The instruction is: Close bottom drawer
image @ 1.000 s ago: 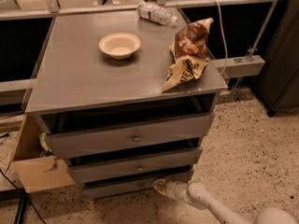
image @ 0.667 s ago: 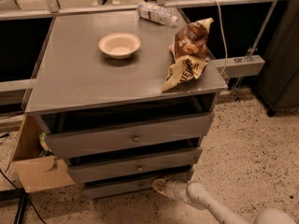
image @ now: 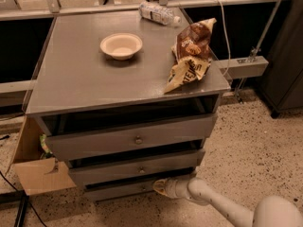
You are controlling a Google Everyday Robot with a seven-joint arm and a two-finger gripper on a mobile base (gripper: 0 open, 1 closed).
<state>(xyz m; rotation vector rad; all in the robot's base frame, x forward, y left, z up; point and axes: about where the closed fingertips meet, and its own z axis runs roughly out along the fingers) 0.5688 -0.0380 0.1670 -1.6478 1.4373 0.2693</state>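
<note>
I have the arm coming in low from the lower right, along the floor, because the bottom drawer (image: 118, 191) sits at the very foot of the bench (image: 90, 86), under the middle drawer (image: 109, 171) and the top drawer (image: 104, 143). That low line lets me push straight into its front panel instead of down on it. All three drawers stand out from the carcass, each with a dark gap above its front. The bottom one shows only a thin gap, so I judge it close to home but not shut.

The pincer (image: 162, 187) is at the right part of the bottom drawer's front, its pale tip touching the panel or just short of it; I can't separate the two from here. Whether it is spread or pressed together I cannot tell, as the tip reads as a single tan lump. It seems to hold nothing, which suits a push, since that needs contact and no grip. I can make out the drawer's knob.

On the bench top, a bowl (image: 121, 45), a bottle (image: 158, 13) lying on its side at the back and a chip bag (image: 190, 56) at the right edge sit well above the work. The bag hangs slightly over the edge, so I'd push gently to avoid shaking it loose.
</note>
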